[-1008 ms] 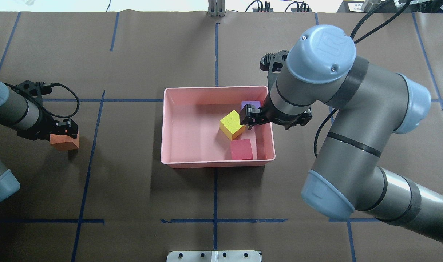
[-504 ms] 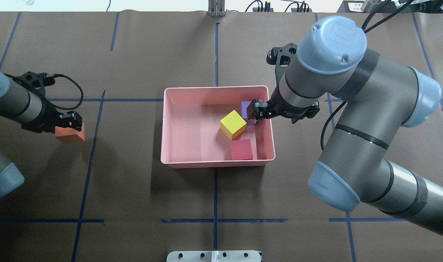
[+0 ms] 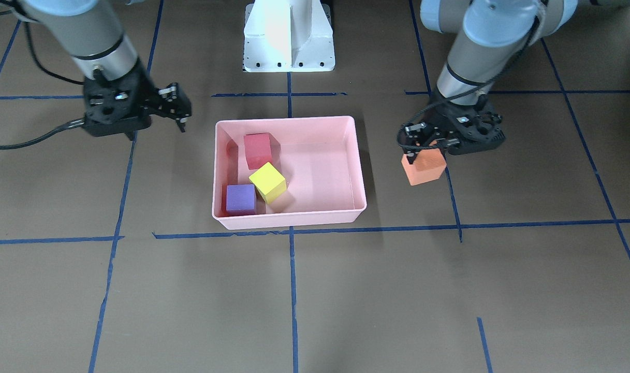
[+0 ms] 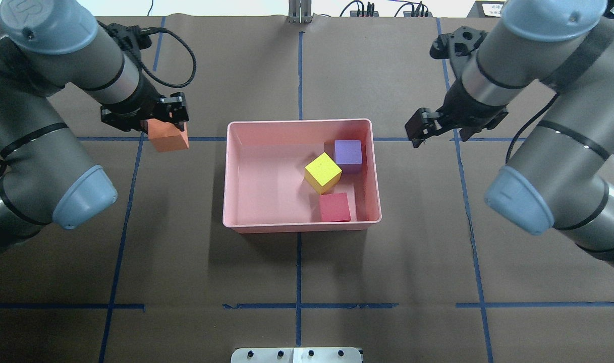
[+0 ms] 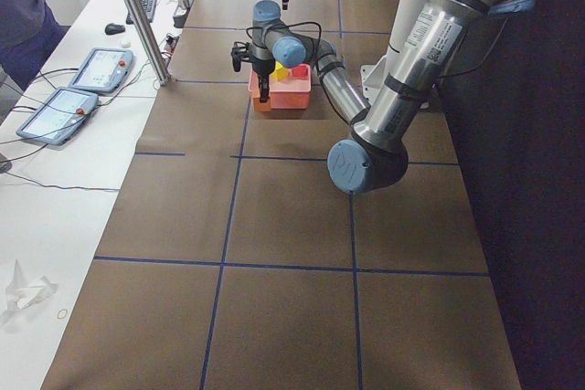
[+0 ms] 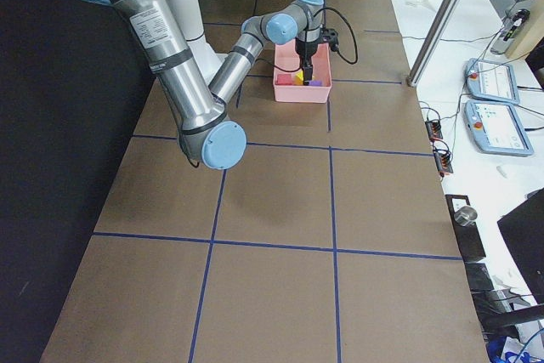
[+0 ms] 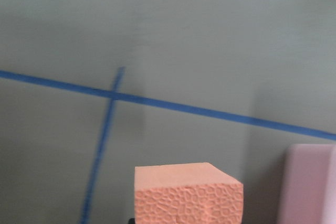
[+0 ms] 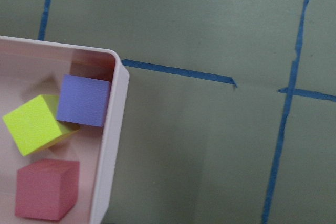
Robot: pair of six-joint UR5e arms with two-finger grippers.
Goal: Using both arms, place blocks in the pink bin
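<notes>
Progress: three of four binned | red block; yellow block; purple block in pink bin | left jaws clamping orange block, just outside bin; drop pending | right jaws parted, empty

Brown table, blue tape lines — metal post, grey tablet alongside.

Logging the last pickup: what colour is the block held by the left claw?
Orange. The block shows best in the front-facing view.

Pink bin left half open; red block, yellow block, purple block crowd right wall
</notes>
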